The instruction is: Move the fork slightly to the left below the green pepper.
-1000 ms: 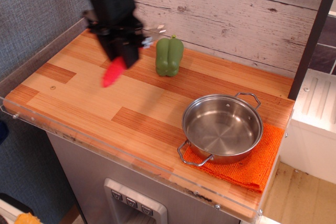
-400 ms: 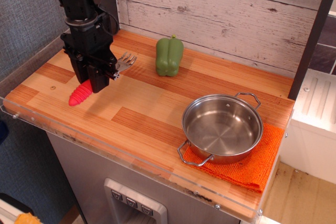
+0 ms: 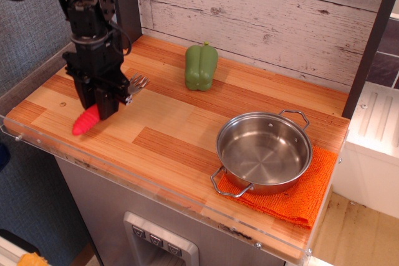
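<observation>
The fork [image 3: 87, 119] sits clamped in the gripper [image 3: 103, 101] over the counter's [image 3: 168, 123] front-left part, red handle pointing down-left, tines toward the green pepper [image 3: 201, 66]. The pepper lies on its side well to its right, with a pan [image 3: 264, 152] on an orange cloth [image 3: 308, 194] farther right.

Fork [image 3: 93, 113]: red ribbed handle, silver tines, held tilted near counter's front-left, tines pointing toward pepper [image 3: 201, 66]. Pepper: glossy green, lying on its side near back wall, well apart.
</observation>
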